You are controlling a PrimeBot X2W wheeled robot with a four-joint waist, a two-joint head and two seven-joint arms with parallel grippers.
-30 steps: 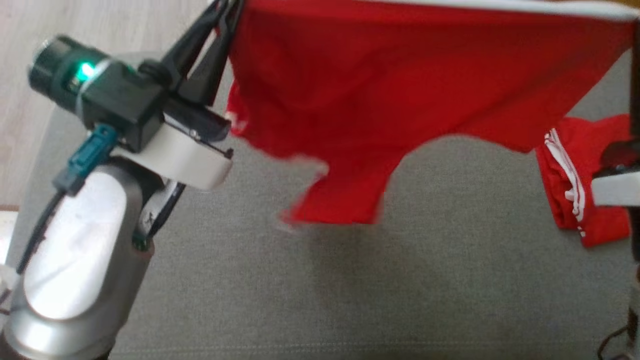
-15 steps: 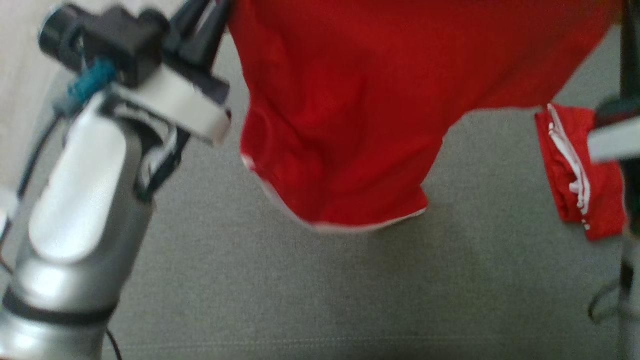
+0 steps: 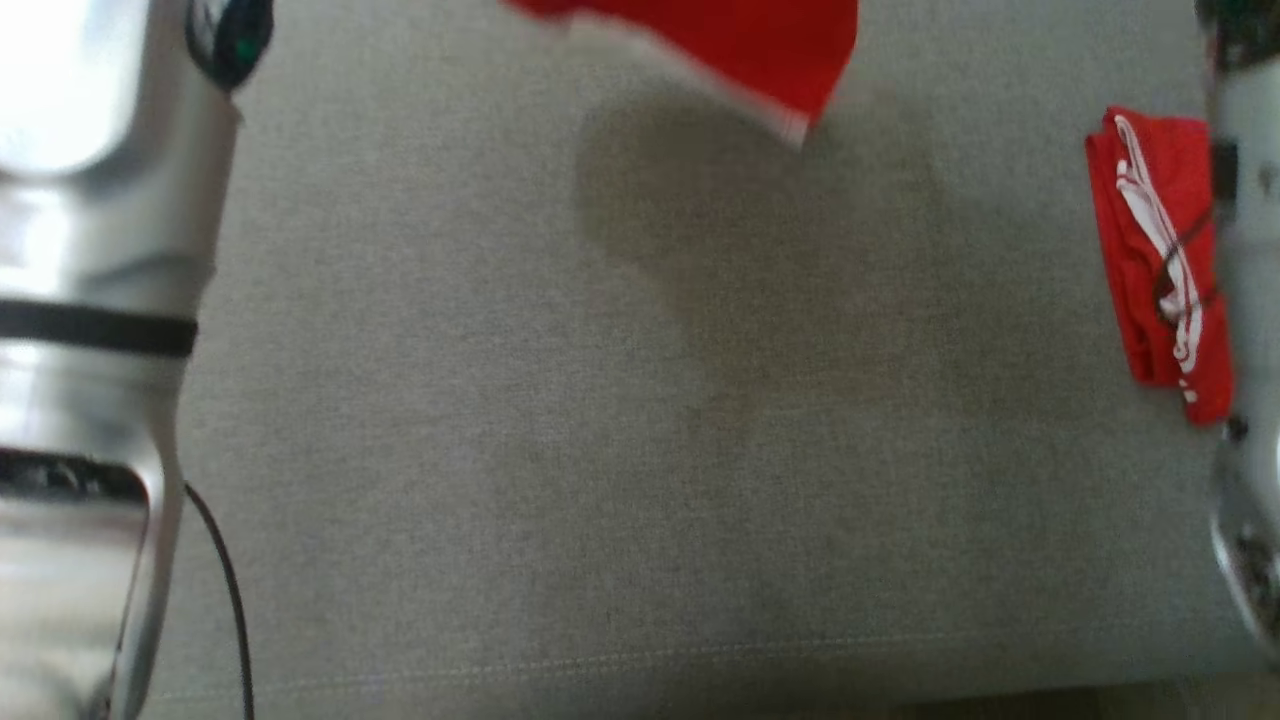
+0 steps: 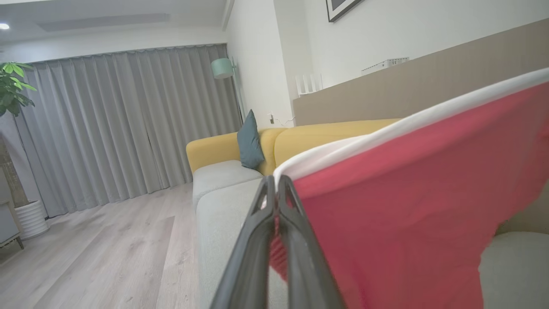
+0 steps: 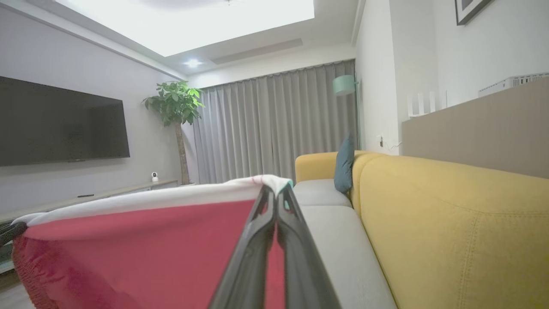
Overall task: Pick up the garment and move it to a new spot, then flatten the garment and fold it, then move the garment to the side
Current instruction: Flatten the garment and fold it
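Note:
The garment (image 3: 720, 40) is red with a white band along its top edge. In the head view its lowest part hangs above the grey sofa seat (image 3: 640, 450) and casts a shadow there. My left gripper (image 4: 274, 182) is shut on one end of the white band, and the red cloth (image 4: 407, 206) stretches away to the right. My right gripper (image 5: 276, 191) is shut on the other end, with the cloth (image 5: 150, 244) spreading left. The garment hangs taut between the two, in the air.
A second, folded red garment with white stripes (image 3: 1160, 250) lies on the seat at the right, beside my right forearm (image 3: 1240, 250). My left forearm (image 3: 90, 250) stands at the left with a black cable (image 3: 225, 590). A yellow backrest (image 5: 450, 223) and teal cushion (image 5: 345, 165) lie beyond.
Both arms have moved with the garment, so its lower part alone now hangs at the head view's top. The head view has shifted too. Both grips hold.

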